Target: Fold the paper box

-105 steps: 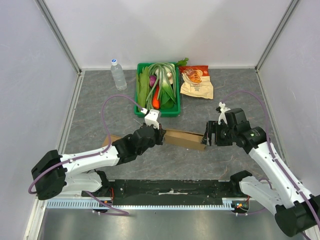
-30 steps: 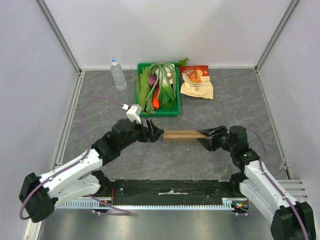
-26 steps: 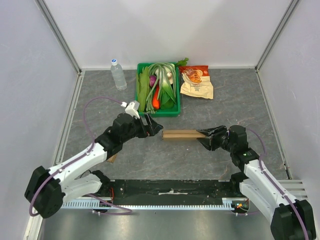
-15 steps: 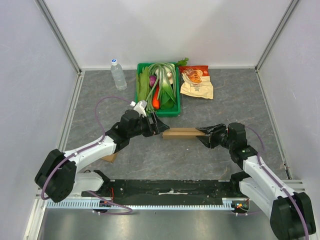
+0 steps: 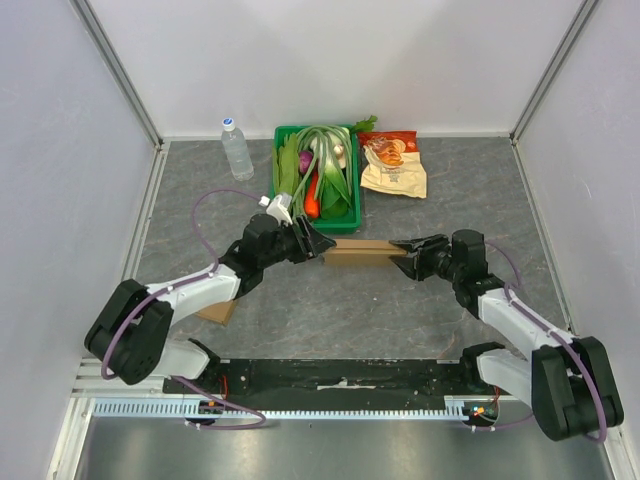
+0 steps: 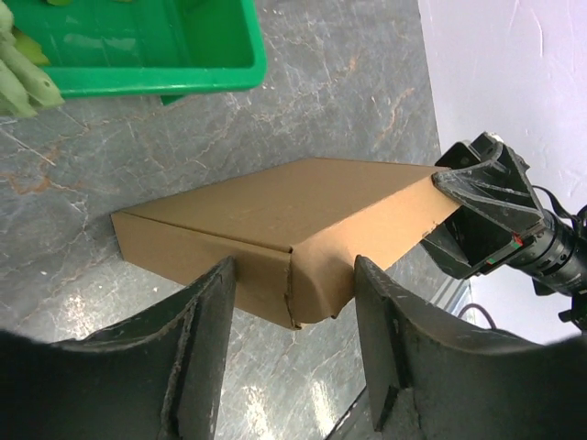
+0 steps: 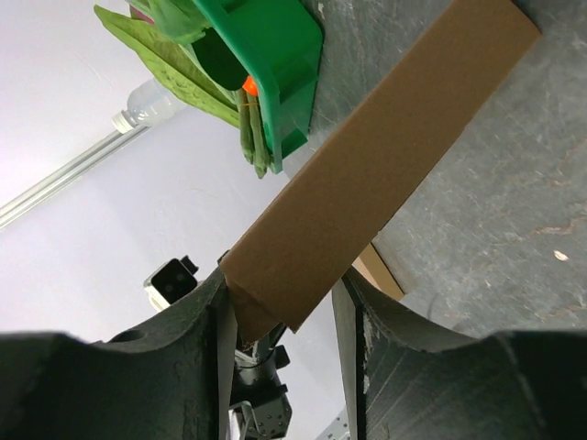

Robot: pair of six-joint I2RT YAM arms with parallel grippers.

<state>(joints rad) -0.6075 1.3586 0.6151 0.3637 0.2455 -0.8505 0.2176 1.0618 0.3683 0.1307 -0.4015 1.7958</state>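
The paper box (image 5: 358, 252) is sitting right in the middle of the overhead view, just below the green crate (image 5: 315, 227), lying crosswise with an arm at each end. It is looking closed up, a flat brown slab with its lid down.

The right gripper (image 5: 402, 254) is coming in from the right of the frame and is grasping the right end of the box. In its wrist view the cardboard corner is wedged between both fingers (image 7: 197, 339), touching on either side. The left wrist view is showing those same jaws pinched on the far corner.

The left gripper (image 5: 318, 242) is reaching in from the lower left and meeting the box's left end. From its wrist camera, the fingers (image 6: 197, 339) are standing apart and straddling the near corner, where a side flap is bulging outward along a seam. I cannot tell whether they are pressing the card or only framing it.

Whether the box is resting fully on the grey table (image 5: 450, 200) is hard to say.

Up top, the crate is holding leeks (image 5: 322, 165) and other vegetables. A water bottle (image 5: 236, 150) is standing to its left, and a snack bag (image 5: 393, 168) is lying to its right. A cardboard scrap (image 5: 215, 311) is peeking out below the left arm.
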